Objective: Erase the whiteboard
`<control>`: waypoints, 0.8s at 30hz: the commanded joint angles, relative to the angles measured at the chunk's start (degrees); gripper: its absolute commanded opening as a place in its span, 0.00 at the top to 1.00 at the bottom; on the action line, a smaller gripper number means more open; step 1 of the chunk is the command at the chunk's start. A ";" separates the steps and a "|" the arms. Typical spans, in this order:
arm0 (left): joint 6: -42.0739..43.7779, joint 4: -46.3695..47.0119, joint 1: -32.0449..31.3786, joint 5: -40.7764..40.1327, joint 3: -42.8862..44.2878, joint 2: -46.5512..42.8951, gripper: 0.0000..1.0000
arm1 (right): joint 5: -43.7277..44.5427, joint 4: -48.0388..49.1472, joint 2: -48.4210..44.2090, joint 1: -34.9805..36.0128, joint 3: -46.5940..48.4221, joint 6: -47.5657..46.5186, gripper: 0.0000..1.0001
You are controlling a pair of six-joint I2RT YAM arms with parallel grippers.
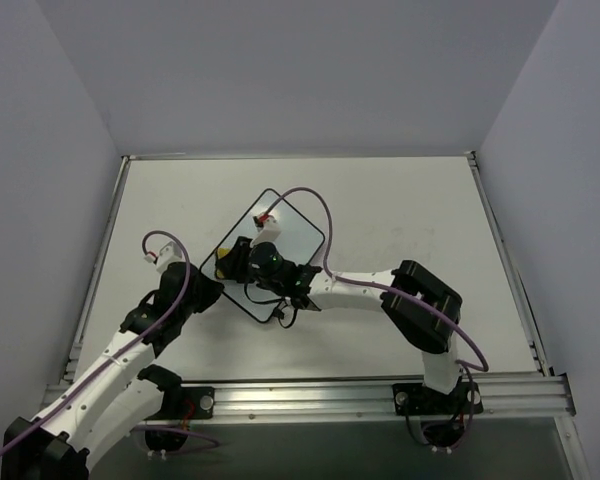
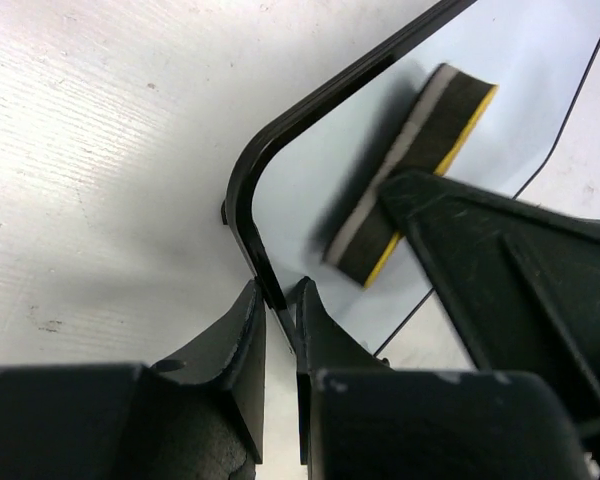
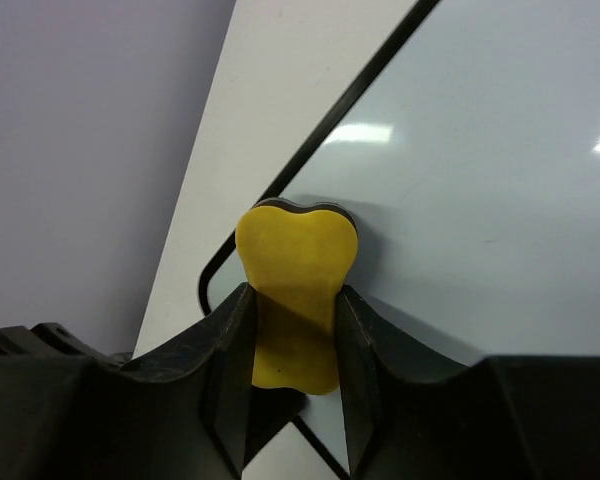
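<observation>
The whiteboard (image 1: 292, 236) is held turned like a diamond above the table, its white face (image 3: 480, 180) free of marks where it shows. My left gripper (image 2: 278, 292) is shut on the board's thin black frame (image 2: 242, 200) at the corner nearest the left arm (image 1: 216, 286). My right gripper (image 3: 294, 292) is shut on a yellow sponge (image 3: 298, 245) and squeezes it. The sponge's dark underside (image 2: 412, 170) rests on the board near that same corner. In the top view the right gripper (image 1: 240, 258) hangs over the board's left part, with a sliver of yellow sponge (image 1: 225, 252) beside it.
The white table (image 1: 410, 220) is walled in by pale panels at the back and both sides. A metal rail (image 1: 380, 395) with the arm bases runs along the near edge. The right arm's purple cable (image 1: 315, 205) loops over the board.
</observation>
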 commanded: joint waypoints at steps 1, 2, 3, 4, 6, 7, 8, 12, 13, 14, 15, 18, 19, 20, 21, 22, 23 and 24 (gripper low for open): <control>4.39 -9.99 -1.09 1.20 -2.87 2.89 0.98 | 3.57 -16.28 3.90 -4.25 -7.26 -1.02 1.00; 4.31 -9.99 -1.09 1.20 -2.87 2.81 0.98 | 3.31 -15.41 3.37 -5.05 -8.15 -0.84 1.00; 4.31 -9.99 -1.09 1.11 -2.96 2.63 0.98 | 2.96 -15.14 2.58 -6.53 -8.94 -0.76 1.00; 4.22 -10.08 -1.27 1.11 -2.88 2.63 0.98 | 2.78 -14.96 2.31 -7.33 -9.64 -0.84 1.00; 4.13 -10.17 -1.27 0.93 -2.96 2.54 0.98 | 2.60 -14.88 1.61 -9.35 -11.32 -1.02 1.00; 4.13 -10.25 -1.36 0.84 -2.79 2.54 0.98 | 2.34 -14.70 1.43 -10.06 -11.93 -1.02 1.00; 4.13 -10.25 -1.36 0.84 -2.79 2.54 0.98 | 1.82 -14.35 1.17 -10.67 -13.15 -1.02 1.00; 3.96 -10.78 -1.45 0.76 -2.61 2.10 0.98 | 1.72 -13.21 -0.06 -12.96 -16.49 -1.11 1.00; 3.87 -11.13 -1.36 0.76 -2.61 1.32 0.98 | 1.72 -12.68 -0.76 -13.40 -17.20 -1.11 1.00; 3.87 -11.13 -1.44 0.76 -2.70 0.88 0.98 | 1.64 -12.50 -1.03 -13.75 -17.73 -1.02 1.00; 3.87 -11.22 -1.45 0.84 -2.70 0.35 0.98 | 1.64 -12.33 -1.47 -13.93 -18.78 -1.02 1.00; 4.13 -11.66 -1.45 1.02 -2.70 -2.98 0.95 | 1.46 -11.71 -2.35 -14.11 -19.84 -1.19 1.00; 4.39 -11.84 -1.62 1.11 -2.61 -3.60 0.91 | 1.46 -11.45 -2.61 -14.11 -20.02 -1.19 1.00; 4.48 -12.01 -1.53 1.19 -2.52 -4.22 0.84 | 1.46 -11.36 -2.79 -14.02 -20.11 -1.28 1.00; 4.66 -12.27 -1.53 1.28 -2.35 -5.27 0.82 | 1.81 -11.45 -3.22 -13.93 -20.11 -1.37 1.00; 4.75 -12.62 -1.62 1.37 -2.17 -5.63 0.78 | 1.90 -11.62 -3.40 -13.93 -20.11 -1.46 1.00; 4.92 -12.72 -1.62 1.55 -2.08 -5.98 0.75 | 1.81 -11.71 -3.66 -13.93 -20.20 -1.55 1.00; 5.01 -13.24 -1.71 1.55 -1.74 -6.68 0.68 | 1.98 -11.71 -4.01 -13.84 -20.28 -1.63 1.00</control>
